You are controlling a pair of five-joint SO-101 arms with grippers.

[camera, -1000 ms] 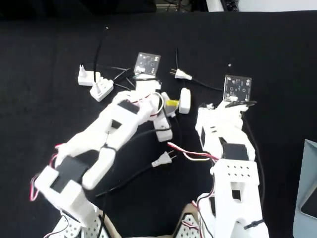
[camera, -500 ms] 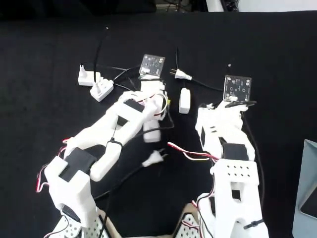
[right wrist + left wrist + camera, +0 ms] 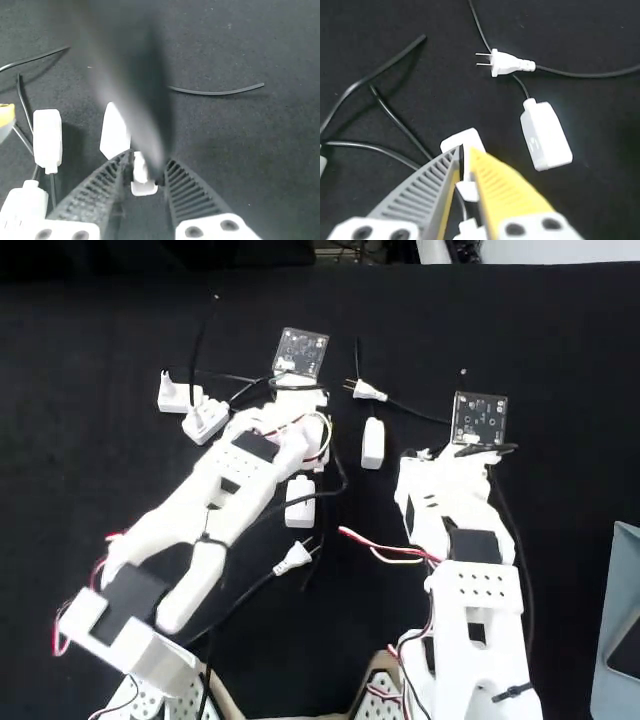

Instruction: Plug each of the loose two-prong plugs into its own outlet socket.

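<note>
**2 pincers closed, 2 plugs loose**

A black table [image 3: 560, 330] carries 2 white arms. The left arm [image 3: 230, 490] stretches far out. The right arm [image 3: 470, 570] is folded shorter.

In the high view, a square dark circuit board sits on each arm near its tip. These are parts of the left arm [image 3: 301, 350] and the right arm [image 3: 480, 417].

The left pincer [image 3: 464, 155] has its grey and yellow fingers squeezed together on nothing, with a white block [image 3: 456, 144] beyond them on the table. I cannot tell whether that block is part of a socket. The right pincer [image 3: 147, 160] is closed on a small white piece [image 3: 142, 187].

A white adapter [image 3: 372, 443] lies between the arms.

Neither two-prong plug is in a socket. The far plug [image 3: 366, 391] lies between the 2 circuit boards, with its prongs toward the left one. The near plug [image 3: 295, 558] lies on its cable beside the left arm.
</note>
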